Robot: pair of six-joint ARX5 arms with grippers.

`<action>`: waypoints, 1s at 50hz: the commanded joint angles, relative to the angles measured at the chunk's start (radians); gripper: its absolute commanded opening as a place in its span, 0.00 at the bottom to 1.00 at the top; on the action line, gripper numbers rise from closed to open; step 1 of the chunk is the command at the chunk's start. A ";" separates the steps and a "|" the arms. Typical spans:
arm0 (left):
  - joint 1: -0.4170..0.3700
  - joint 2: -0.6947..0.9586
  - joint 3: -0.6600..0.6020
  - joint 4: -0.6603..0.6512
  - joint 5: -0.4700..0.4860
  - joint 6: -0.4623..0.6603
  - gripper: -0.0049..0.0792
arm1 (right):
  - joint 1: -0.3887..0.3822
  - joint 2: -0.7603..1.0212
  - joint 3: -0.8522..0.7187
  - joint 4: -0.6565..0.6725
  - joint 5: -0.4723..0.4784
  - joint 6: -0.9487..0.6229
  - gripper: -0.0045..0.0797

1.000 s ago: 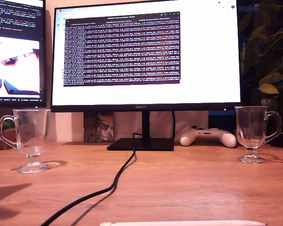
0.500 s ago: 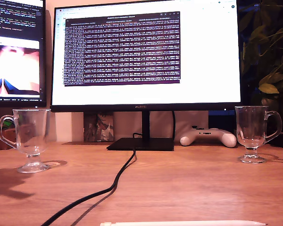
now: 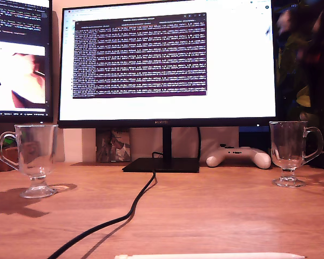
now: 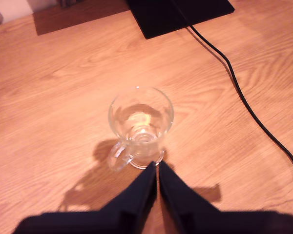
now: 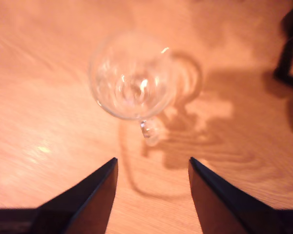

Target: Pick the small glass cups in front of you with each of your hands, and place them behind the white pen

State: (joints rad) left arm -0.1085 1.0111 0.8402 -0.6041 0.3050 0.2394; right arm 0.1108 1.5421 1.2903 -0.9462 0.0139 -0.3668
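Two clear glass cups stand upright on the wooden desk. One cup (image 3: 34,159) is at the exterior view's left, and it also shows from above as the cup (image 4: 139,126) in the first wrist view. My first gripper (image 4: 156,165) hovers above and just short of it, shut and empty. The other cup (image 3: 289,151) stands at the exterior view's right. My second gripper (image 5: 153,161) is open above that cup (image 5: 133,78), with nothing between its fingers. The white pen (image 3: 210,256) lies along the exterior view's bottom edge. Neither gripper shows clearly in the exterior view.
A black cable (image 3: 130,208) runs from the monitor base (image 3: 161,165) toward the exterior view's bottom left, between the cups. A white game controller (image 3: 238,156) lies behind the cup at the exterior view's right. A plant (image 3: 308,81) and a dark blur (image 3: 294,24) fill the exterior view's top right.
The shadow beside the cup at the exterior view's left has grown and spread. A dark blur has come in at the exterior view's top right. Cups and pen have not moved.
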 commanded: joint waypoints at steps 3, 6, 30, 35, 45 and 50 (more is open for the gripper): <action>0.001 0.010 0.011 0.014 0.000 0.004 0.04 | 0.009 0.029 0.021 0.000 0.017 -0.023 0.54; 0.001 0.010 0.011 0.016 0.000 0.004 0.04 | 0.009 0.045 0.021 0.003 0.024 -0.034 0.54; 0.001 0.010 0.011 0.036 0.000 0.004 0.04 | 0.012 0.086 0.021 0.085 0.042 -0.061 0.49; 0.001 0.010 0.011 0.037 0.000 0.004 0.04 | 0.011 0.095 0.021 0.089 0.042 -0.076 0.49; 0.001 0.010 0.011 0.037 0.000 0.004 0.04 | 0.014 0.130 0.021 0.095 0.041 -0.079 0.49; 0.001 0.010 0.011 0.037 0.000 0.004 0.04 | 0.020 0.149 0.021 0.094 0.041 -0.079 0.49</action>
State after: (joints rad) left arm -0.1085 1.0111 0.8402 -0.5743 0.3050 0.2394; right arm 0.1188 1.6627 1.2995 -0.8555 0.0563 -0.4435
